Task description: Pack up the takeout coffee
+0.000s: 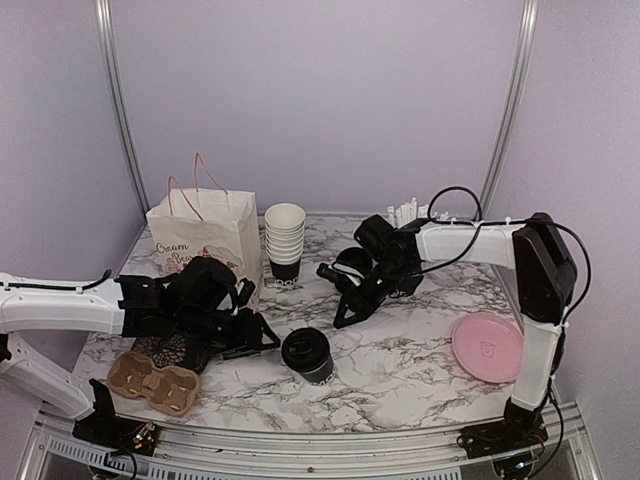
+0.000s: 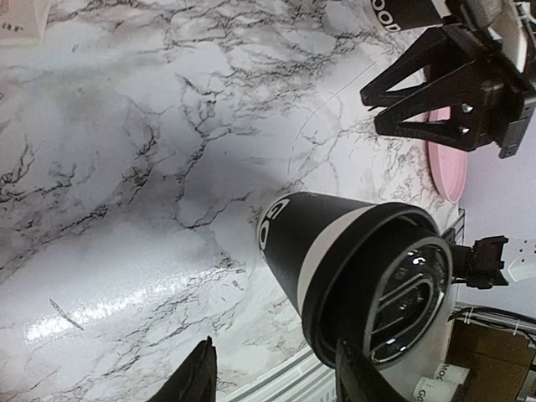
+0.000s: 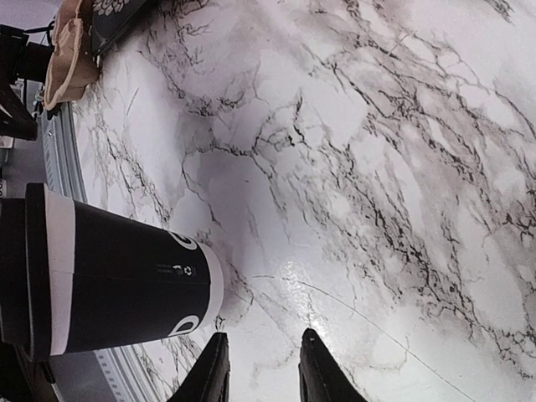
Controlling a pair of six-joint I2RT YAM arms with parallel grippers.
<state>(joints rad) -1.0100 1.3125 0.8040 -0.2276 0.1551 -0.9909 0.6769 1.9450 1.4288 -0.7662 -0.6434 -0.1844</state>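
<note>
Left pincer [image 2: 276,343]: fingers half open, pinching nothing; low over the counter [image 1: 400,360].
Lidded coffee cup [image 1: 308,357]: tilted on the counter just ahead of the left pincer. The left wrist view shows its black lid beside one fingertip, and whether they touch I cannot tell.
Right pincer [image 3: 265,335]: fingers parted by a narrow gap, with only bare marble between them. It points down toward the counter, with the lidded coffee cup near it on the near-left side and apart from it.
Second black cup [image 1: 352,264]: just behind the right pincer, tucked against the wrist, with white lettering on its side. Its top is too dark to tell.
Cardboard cup carrier [image 1: 152,383]: behind the left pincer, under the left arm, at the near edge.
Paper bag [image 1: 205,235]: upright beyond the left pincer.
Stack of nested cups [image 1: 285,240]: between the two pincers, farther back.
Pink plate [image 1: 487,347]: well to the right of the right pincer.
</note>
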